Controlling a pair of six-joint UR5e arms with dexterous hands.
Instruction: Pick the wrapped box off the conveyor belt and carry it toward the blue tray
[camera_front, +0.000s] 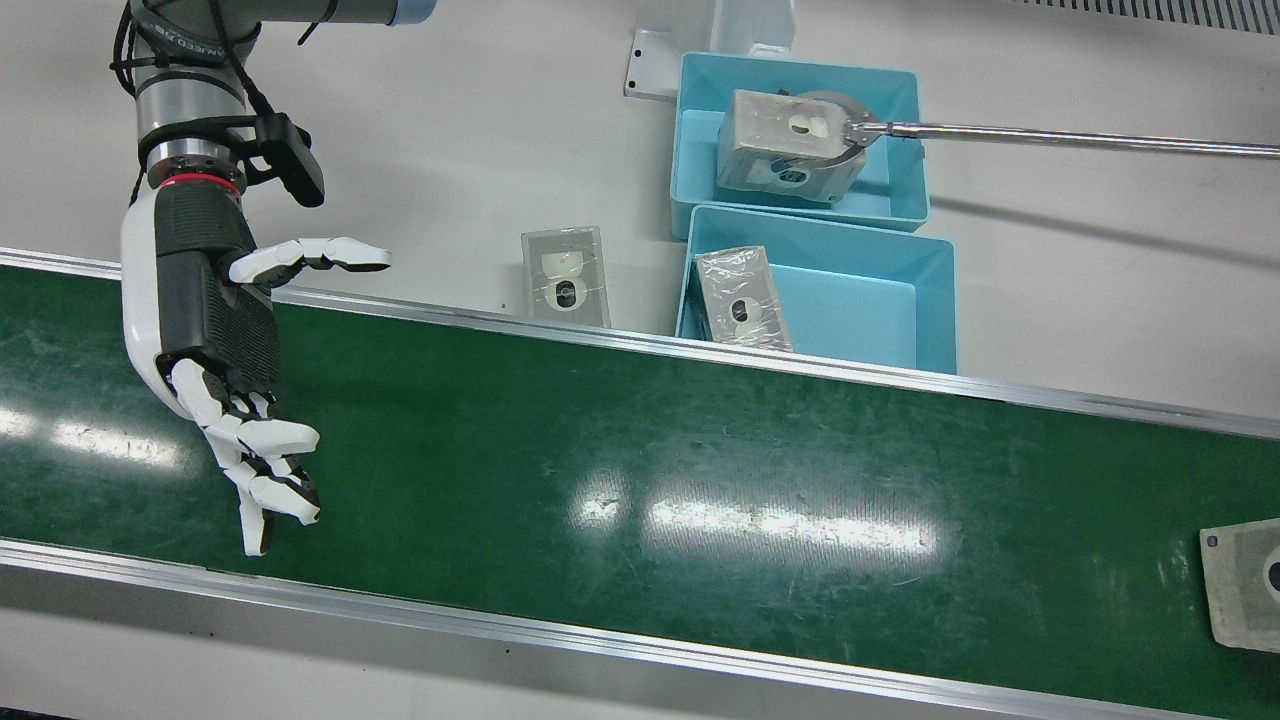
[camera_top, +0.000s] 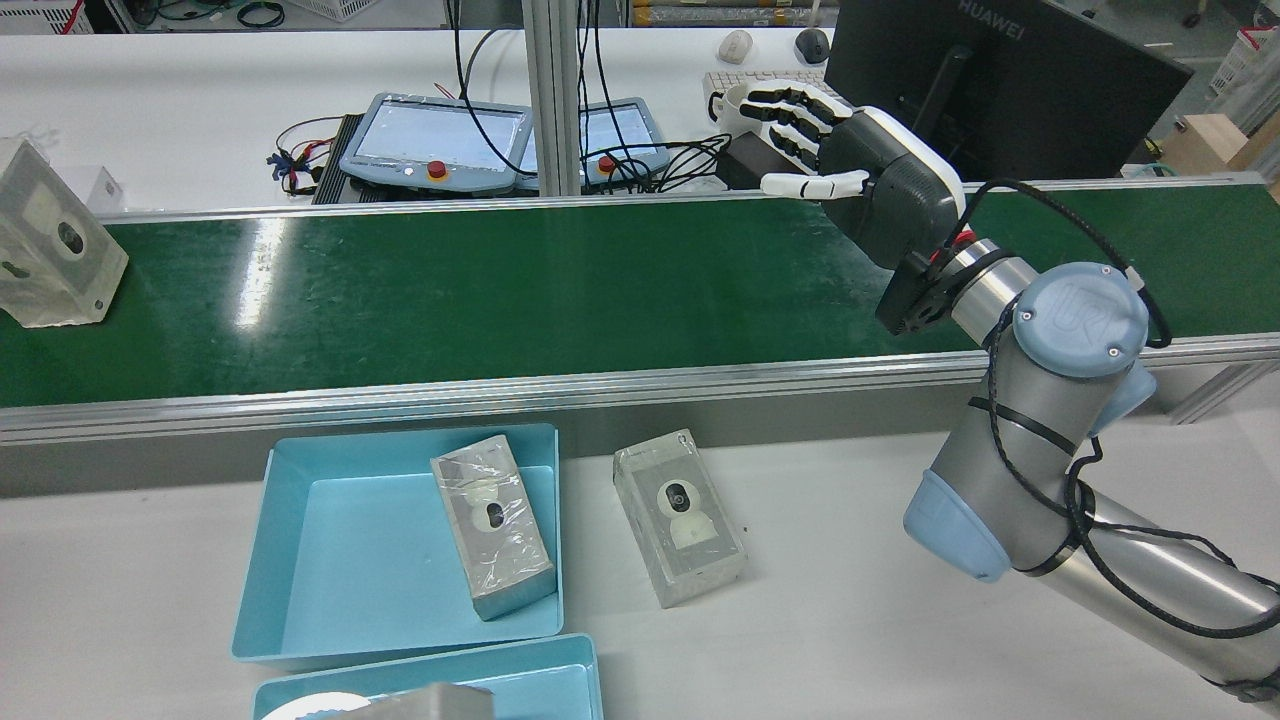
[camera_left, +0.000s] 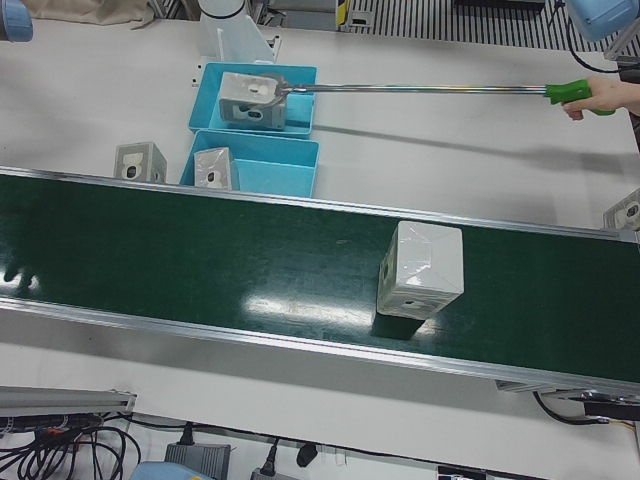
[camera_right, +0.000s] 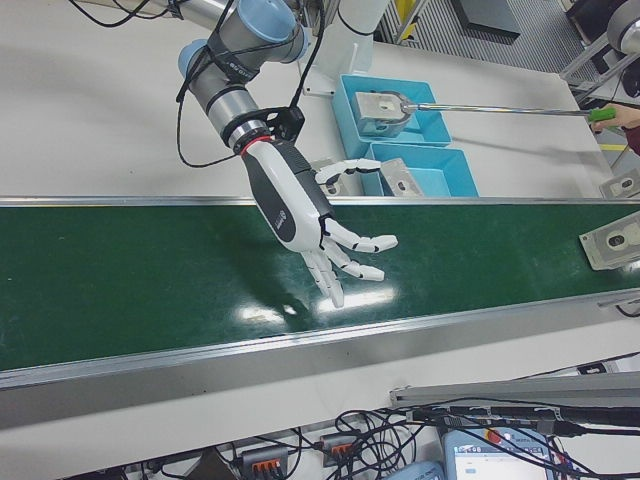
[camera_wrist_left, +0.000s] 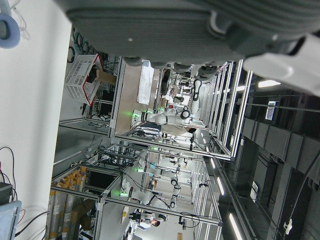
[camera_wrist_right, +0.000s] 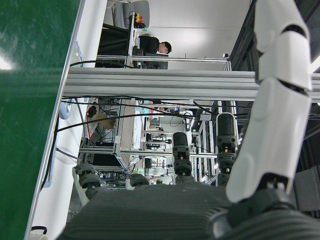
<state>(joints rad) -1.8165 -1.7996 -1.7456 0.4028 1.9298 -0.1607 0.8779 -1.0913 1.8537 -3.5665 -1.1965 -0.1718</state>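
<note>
Two blue trays stand side by side on the white counter on the robot's side of the belt. The tray nearer the belt (camera_front: 930, 300) holds a wrapped box (camera_front: 742, 299) leaning against its wall; the farther tray (camera_front: 900, 150) holds a larger grey box (camera_front: 775, 145), gripped by the head of a long metal reach tool (camera_front: 1080, 140) whose green handle a person's hand (camera_left: 620, 95) holds at the far side of the counter. Just beside the nearer tray, close to the belt's metal rail, another clear-wrapped box (camera_front: 566, 275) lies flat on the counter. Teach pendants (camera_top: 435, 145) and cables sit beyond the belt's operator side.

The green conveyor belt (camera_front: 640, 450) runs across the whole station. The wrapped box (camera_left: 422, 270) to be picked stands on it, upright, toward the belt's end on the robot's left side; the rear view shows it at the left edge of the belt. Nothing lies between it and the hand but bare belt.

The right hand (camera_front: 215, 330) hovers over the belt near its opposite end, palm facing sideways along the belt toward the box, its fingers (camera_front: 265, 460) spread apart and holding nothing, the thumb stretched out sideways. The box is well apart from these fingers. The left hand (camera_wrist_left: 200, 30) shows only as a dark palm edge and a white finger part in its own camera; its fingers are apart.
</note>
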